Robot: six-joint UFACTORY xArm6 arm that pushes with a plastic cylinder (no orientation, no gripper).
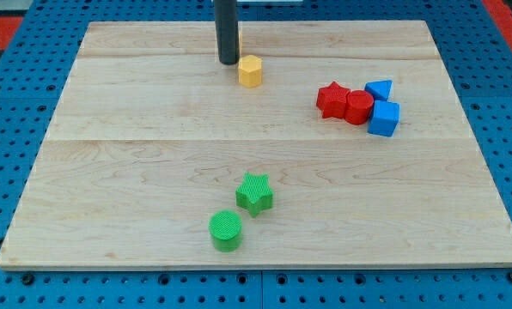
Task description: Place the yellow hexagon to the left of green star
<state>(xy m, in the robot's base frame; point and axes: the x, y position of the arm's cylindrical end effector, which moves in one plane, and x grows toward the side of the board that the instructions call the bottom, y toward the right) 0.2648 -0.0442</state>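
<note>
Near the view's bottom, we see a green cylinder [226, 230] with the green star [254, 193] just beside it, up and to the right. Farther up on the view's right, a red star [332, 99], a red cylinder [358, 106] and two blue blocks [383, 118] [379, 89] sit bunched together. Near the top of the wooden board [110, 172], well apart from the green star, our yellow hexagon [251, 70] stands with my tip [228, 62] just beside its left, a bare rod gripping nothing.
</note>
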